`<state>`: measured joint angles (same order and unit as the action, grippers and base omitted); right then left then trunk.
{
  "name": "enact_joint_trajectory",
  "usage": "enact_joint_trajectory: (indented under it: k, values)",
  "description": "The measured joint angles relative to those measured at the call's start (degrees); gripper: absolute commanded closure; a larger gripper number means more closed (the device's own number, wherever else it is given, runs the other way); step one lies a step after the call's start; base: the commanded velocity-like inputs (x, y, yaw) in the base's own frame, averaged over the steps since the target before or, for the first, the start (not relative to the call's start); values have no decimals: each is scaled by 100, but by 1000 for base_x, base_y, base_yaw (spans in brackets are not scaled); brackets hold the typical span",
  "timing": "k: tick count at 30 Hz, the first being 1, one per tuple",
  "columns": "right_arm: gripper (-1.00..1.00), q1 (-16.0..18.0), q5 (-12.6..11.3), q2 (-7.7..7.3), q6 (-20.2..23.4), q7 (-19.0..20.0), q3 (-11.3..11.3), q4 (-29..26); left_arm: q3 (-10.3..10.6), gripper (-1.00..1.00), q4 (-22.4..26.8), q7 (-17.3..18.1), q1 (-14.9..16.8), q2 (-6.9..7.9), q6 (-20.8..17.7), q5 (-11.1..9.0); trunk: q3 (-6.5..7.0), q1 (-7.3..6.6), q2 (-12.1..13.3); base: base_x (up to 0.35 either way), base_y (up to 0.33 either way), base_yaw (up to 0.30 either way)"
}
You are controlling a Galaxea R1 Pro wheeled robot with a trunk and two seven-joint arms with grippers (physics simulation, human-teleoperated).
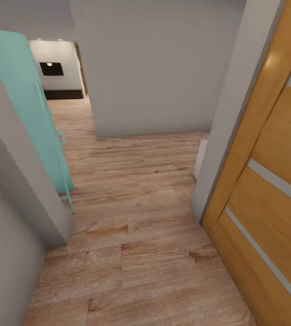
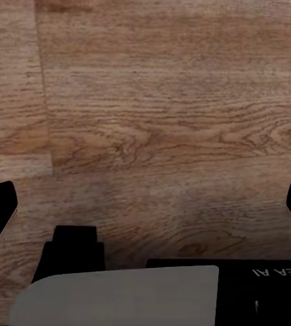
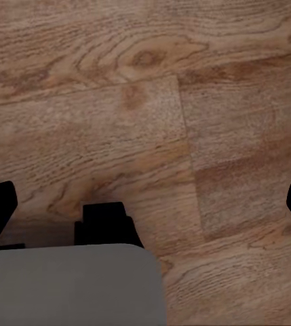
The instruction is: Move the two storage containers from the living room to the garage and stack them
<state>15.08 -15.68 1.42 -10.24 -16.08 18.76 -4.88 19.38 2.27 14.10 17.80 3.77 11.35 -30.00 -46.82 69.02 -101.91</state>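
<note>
1. The living room (image 1: 57, 74) is glimpsed at the far end of the corridor, marked by a black wall-mounted TV (image 1: 51, 69) above a low dark bench (image 1: 64, 94); no storage container is seen, so the robot is judged to be in transit toward them
2. The light wood plank floor (image 1: 136, 217) runs from the near doorway to that room, flanked by a turquoise free-standing panel at the left and a wooden-slat door (image 1: 272, 181) at the right
3. Left gripper (image 2: 145, 204): both dark fingertips are seen at the frame's opposite edges, spread wide with nothing between them but floor boards
4. Right gripper (image 3: 145, 204): likewise spread apart and carrying nothing (planks alone lie beneath it)
5. The drive is best steered left of the grey wall block (image 1: 154, 68) ahead, kept to the middle of the passage so that the turquoise panel's leg (image 1: 62, 136) and the near grey wall corner (image 1: 32, 194) are cleared, with the arms held tucked
6. Counted: one turquoise panel, one slatted door, one TV, one bench, two grippers, no containers
</note>
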Motion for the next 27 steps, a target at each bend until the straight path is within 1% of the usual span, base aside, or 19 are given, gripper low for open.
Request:
enact_joint_trajectory:
  k: [5,14,17,20,27]
  values:
    - [-100,-3,0,4,6,0,-1,14,0,-100,-1,0,0,0,0,0,0,0,0,339,0,0]
    - [-100,-8,-1,-2,-1,-2,-4,233,0,-100,2,0,1,0,0,0,0,0,0,339,0,0]
    - [-100,-9,-3,-3,-1,-5,-8,483,0,-100,1,0,-2,0,0,0,0,0,0,339,0,0]
    - [-100,-10,-2,-4,6,-9,-7,590,0,-100,-1,0,0,0,0,0,0,0,0,339,0,0]
    - [-100,-12,-1,-5,14,-12,-5,659,0,-100,1,0,1,0,0,0,0,0,0,339,0,0]
